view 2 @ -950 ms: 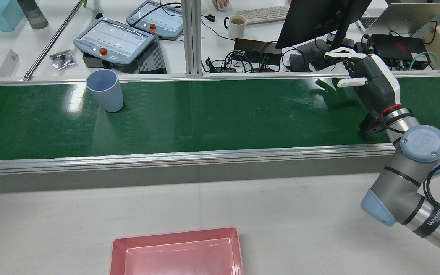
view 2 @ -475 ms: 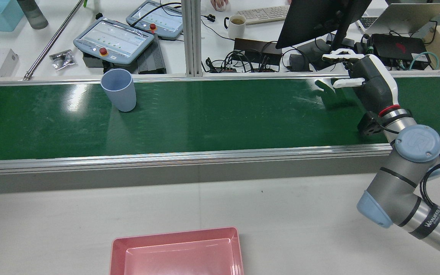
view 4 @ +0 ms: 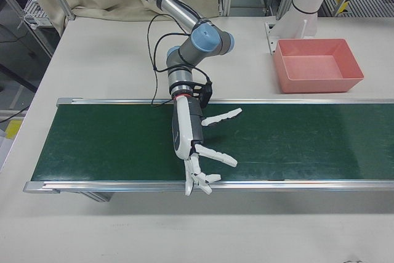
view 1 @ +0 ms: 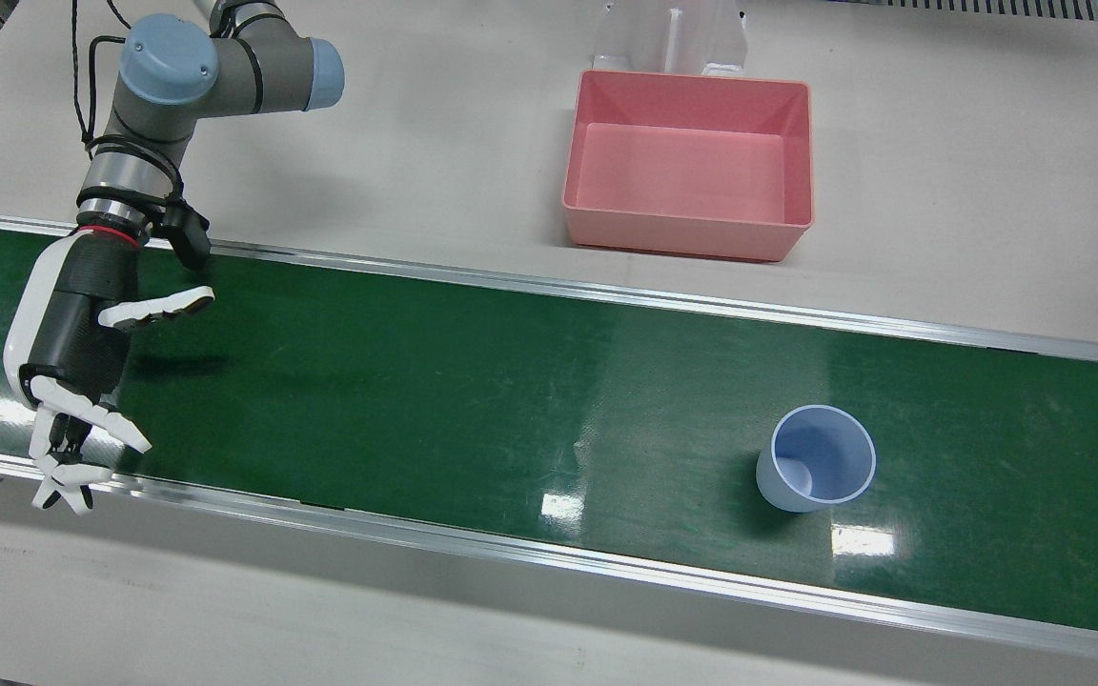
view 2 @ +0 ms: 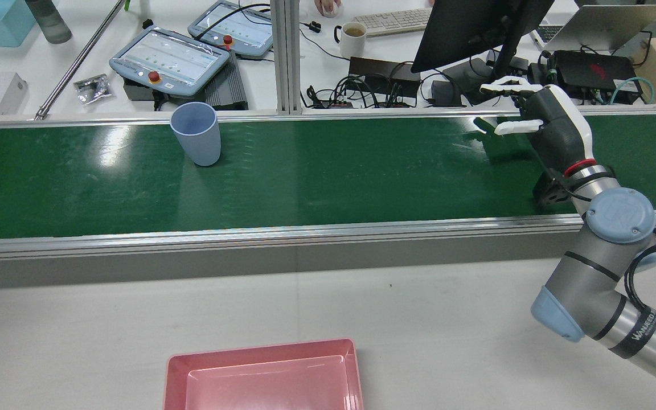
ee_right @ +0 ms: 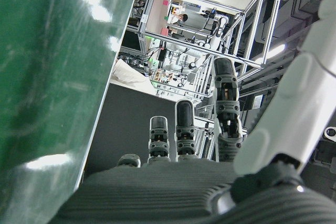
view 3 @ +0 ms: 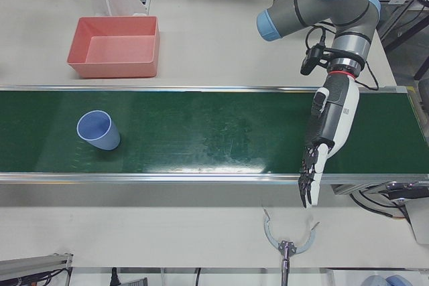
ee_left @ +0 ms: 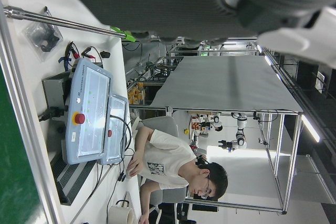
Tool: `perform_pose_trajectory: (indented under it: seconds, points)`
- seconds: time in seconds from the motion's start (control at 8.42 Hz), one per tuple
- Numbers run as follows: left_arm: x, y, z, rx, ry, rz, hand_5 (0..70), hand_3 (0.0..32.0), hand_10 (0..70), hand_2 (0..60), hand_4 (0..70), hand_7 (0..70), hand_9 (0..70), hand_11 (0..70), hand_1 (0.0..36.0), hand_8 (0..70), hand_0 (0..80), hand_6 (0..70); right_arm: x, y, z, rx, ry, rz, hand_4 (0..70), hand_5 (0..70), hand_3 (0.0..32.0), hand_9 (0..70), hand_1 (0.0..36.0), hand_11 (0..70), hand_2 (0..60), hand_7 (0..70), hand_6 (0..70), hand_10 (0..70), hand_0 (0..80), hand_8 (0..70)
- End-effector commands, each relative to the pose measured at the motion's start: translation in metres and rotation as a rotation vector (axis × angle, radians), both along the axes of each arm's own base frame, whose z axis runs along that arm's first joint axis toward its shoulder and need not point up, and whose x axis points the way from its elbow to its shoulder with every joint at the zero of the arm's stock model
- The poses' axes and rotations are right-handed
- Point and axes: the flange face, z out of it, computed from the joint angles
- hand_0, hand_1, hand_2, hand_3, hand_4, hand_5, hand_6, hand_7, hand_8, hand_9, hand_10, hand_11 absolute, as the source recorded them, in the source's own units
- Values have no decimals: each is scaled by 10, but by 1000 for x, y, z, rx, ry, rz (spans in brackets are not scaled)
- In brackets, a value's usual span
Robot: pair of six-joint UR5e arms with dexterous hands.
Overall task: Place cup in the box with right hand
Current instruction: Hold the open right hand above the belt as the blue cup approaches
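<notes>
Cup (view 2: 196,134): pale blue, upright, open mouth up, standing on the green conveyor belt (view 2: 328,171), near the belt's far rail in the rear view. Nothing touches it.

Right hand (view 2: 541,117): held over the same belt at its other end, well apart from the cup along the belt's length. Fingers (view 1: 68,457) spread and extended past the belt's operator-side rail, thumb out to the side; it holds nothing. Palm side faces along the belt toward the cup.

Box (view 1: 689,164): pink, rectangular, empty, on the grey table on the robot's side of the belt, clear of the belt's rail. It lies between cup and hand along the belt's length, closer to the cup.

Left hand: only a blurred dark and white part shows at the top of its own camera view; whether it is open or closed cannot be told.
</notes>
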Motion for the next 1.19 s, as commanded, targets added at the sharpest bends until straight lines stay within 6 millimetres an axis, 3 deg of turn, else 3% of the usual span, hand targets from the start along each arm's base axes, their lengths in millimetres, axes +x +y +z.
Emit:
perform_pose_trajectory:
  seconds: [0.0,1.07]
  points:
    - [0,0,0,0,0,1,0,0,0,0,0,0,0,0,0,0,0,0,-3,0,8,-13,11,-5,421,17,36,212,1,0,0,486,83,0,505,81]
    - [0,0,0,0,0,1,0,0,0,0,0,0,0,0,0,0,0,0,-3,0,7,-12,8,-5,422,16,36,209,0,0,0,477,81,0,502,80]
